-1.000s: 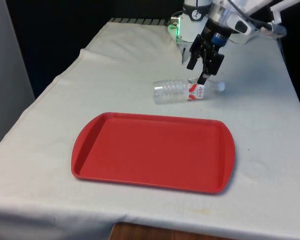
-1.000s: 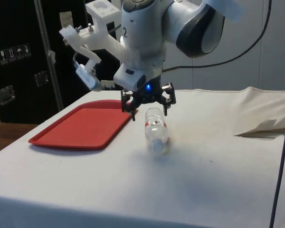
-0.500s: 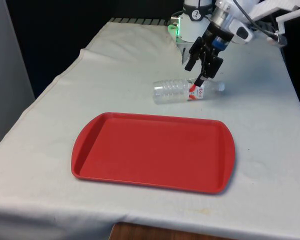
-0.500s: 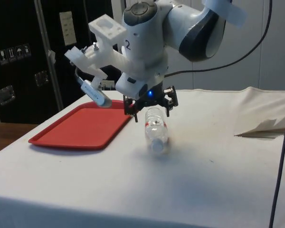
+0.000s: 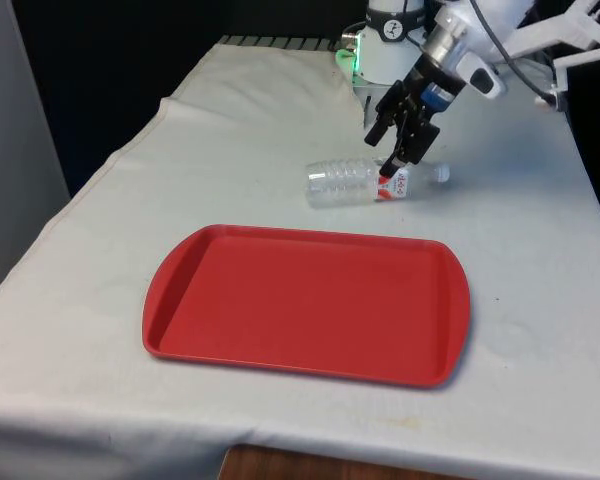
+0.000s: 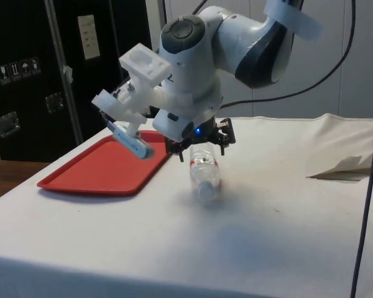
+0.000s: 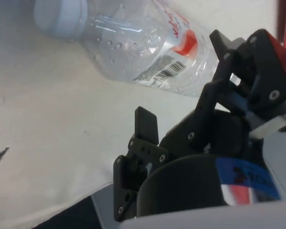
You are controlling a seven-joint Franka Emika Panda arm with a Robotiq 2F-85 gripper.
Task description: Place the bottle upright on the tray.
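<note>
A clear plastic bottle (image 5: 365, 182) with a red-and-white label and a white cap lies on its side on the cloth, just beyond the far edge of the red tray (image 5: 310, 232). My black gripper (image 5: 388, 150) hangs tilted, close over the bottle's labelled part, fingers open with nothing between them. The side view has the gripper (image 6: 199, 144) just above the bottle (image 6: 203, 171), whose cap points toward the side camera. In the wrist view the bottle (image 7: 143, 47) lies beyond the spread fingers (image 7: 147, 125).
The tray holds nothing and takes up the middle of the table. White cloth covers the table, with a raised fold (image 6: 345, 164) at the side view's right. A dark cable (image 6: 367, 186) hangs near that edge.
The wrist has tilted and turned over the last second, bringing the open fingers a little closer to the bottle's label. The bottle and the tray have not moved.
</note>
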